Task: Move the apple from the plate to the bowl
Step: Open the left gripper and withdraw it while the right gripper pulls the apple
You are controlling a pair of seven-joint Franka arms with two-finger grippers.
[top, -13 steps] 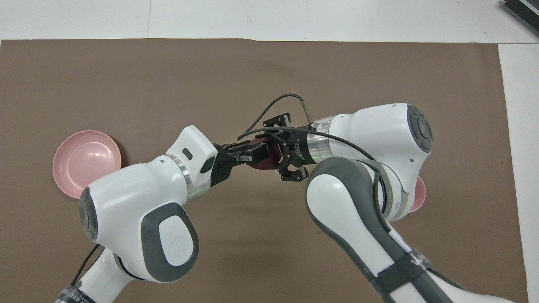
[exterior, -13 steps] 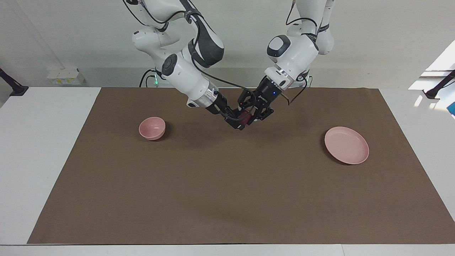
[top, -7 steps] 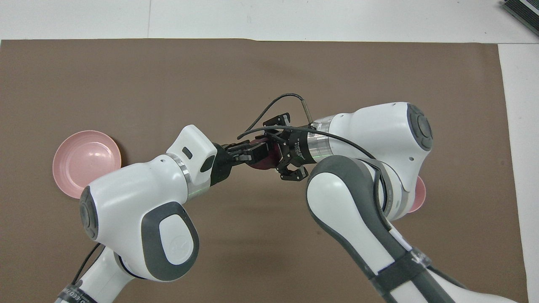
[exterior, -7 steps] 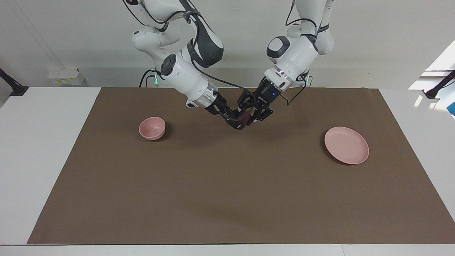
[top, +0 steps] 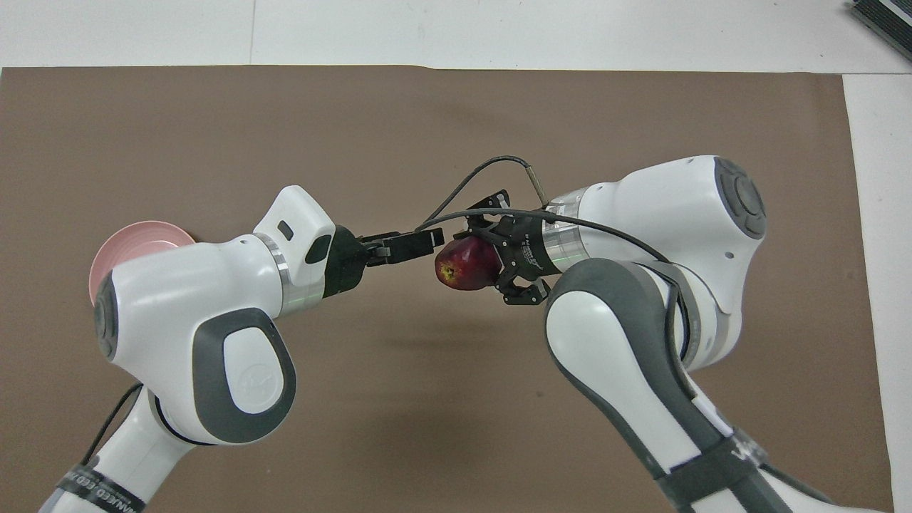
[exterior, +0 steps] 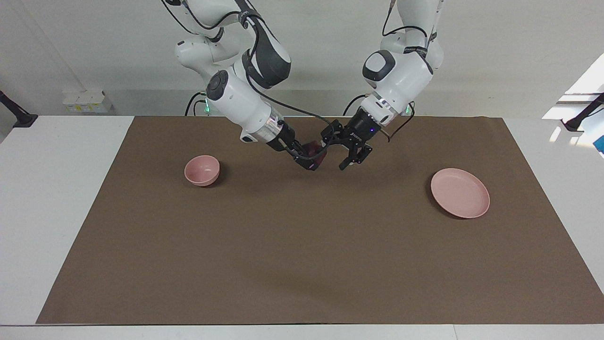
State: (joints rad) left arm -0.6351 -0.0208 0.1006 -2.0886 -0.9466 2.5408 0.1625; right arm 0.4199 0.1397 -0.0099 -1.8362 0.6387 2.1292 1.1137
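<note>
The dark red apple (exterior: 315, 150) (top: 459, 265) is held in the air over the middle of the brown mat by my right gripper (exterior: 312, 159) (top: 472, 260), which is shut on it. My left gripper (exterior: 337, 151) (top: 420, 244) is open and empty just beside the apple, apart from it. The pink bowl (exterior: 202, 170) stands toward the right arm's end of the table; in the overhead view the right arm hides it. The empty pink plate (exterior: 460, 192) (top: 132, 239) lies toward the left arm's end, partly covered by the left arm in the overhead view.
A brown mat (exterior: 302, 245) covers most of the white table (exterior: 56, 198). A dark object (top: 883, 18) lies at the table's corner farthest from the robots, toward the right arm's end.
My left gripper has let go of the apple and drawn back toward the plate's end. My right gripper keeps the apple and has shifted slightly toward the bowl's end.
</note>
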